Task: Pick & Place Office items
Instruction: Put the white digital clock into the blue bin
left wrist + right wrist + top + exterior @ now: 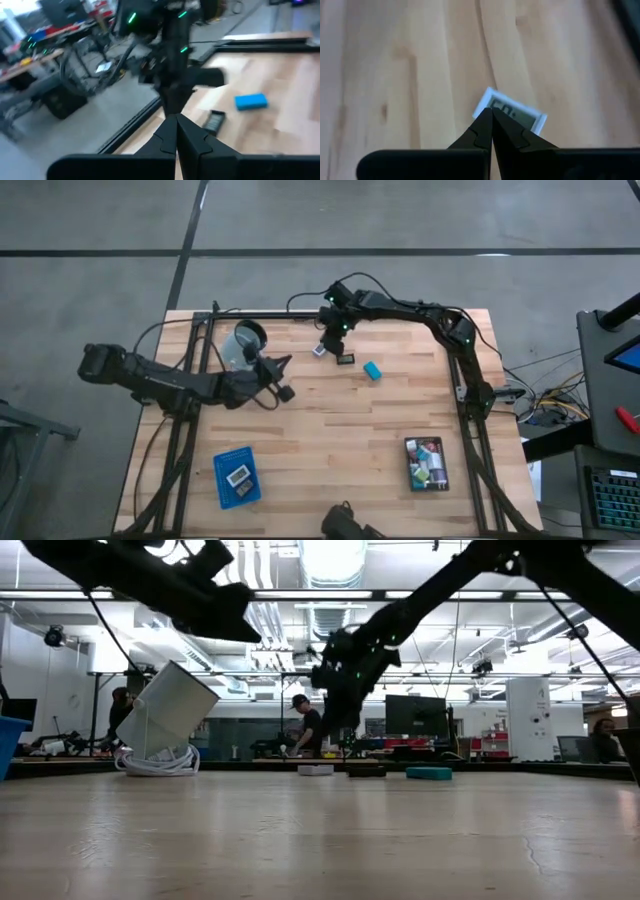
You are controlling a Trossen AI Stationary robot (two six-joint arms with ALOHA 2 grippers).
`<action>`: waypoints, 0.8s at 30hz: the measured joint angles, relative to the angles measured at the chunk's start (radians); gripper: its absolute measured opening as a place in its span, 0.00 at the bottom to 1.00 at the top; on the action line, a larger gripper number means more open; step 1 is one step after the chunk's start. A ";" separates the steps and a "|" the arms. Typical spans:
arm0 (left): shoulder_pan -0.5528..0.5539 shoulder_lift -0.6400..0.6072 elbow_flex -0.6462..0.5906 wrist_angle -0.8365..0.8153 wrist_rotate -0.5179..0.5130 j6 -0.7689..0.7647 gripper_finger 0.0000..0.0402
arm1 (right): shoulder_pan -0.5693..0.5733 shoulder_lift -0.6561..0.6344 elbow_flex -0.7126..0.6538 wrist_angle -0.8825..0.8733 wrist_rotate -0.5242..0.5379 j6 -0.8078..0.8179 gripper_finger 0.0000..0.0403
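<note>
A white flat rectangle with a label-like face (pixel 320 350) (pixel 515 111) lies on the table's far middle. Beside it lie a flat dark rectangle (pixel 345 360) (pixel 215 120) and a teal block (pixel 372 370) (pixel 251 101). My right gripper (pixel 491 113) (pixel 330 338) is shut and hangs over the white rectangle; the low view shows it (pixel 335 725) above the piece (pixel 316 770), apart from it. My left gripper (pixel 176 119) (pixel 283 383) is shut and empty, held above the table's left middle, pointing toward these pieces.
A white device with a coiled cable sits tilted at the far left, close to my left arm. A blue tray (pixel 236 477) near the left front holds a few pieces. A black tray (pixel 426 463) at the right front holds several. People stand in the room beyond.
</note>
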 joint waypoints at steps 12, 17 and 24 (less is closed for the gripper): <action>0.218 0.087 -0.005 0.148 0.303 -0.101 0.01 | 0.007 -0.339 -0.251 0.255 0.000 -0.014 0.02; 0.227 0.157 -0.002 0.294 0.327 -0.079 0.01 | 0.011 -0.580 -0.536 0.512 -0.003 0.013 0.02; 0.197 0.267 0.083 0.291 0.327 -0.076 0.01 | 0.014 -0.858 -0.940 0.929 -0.002 0.032 0.02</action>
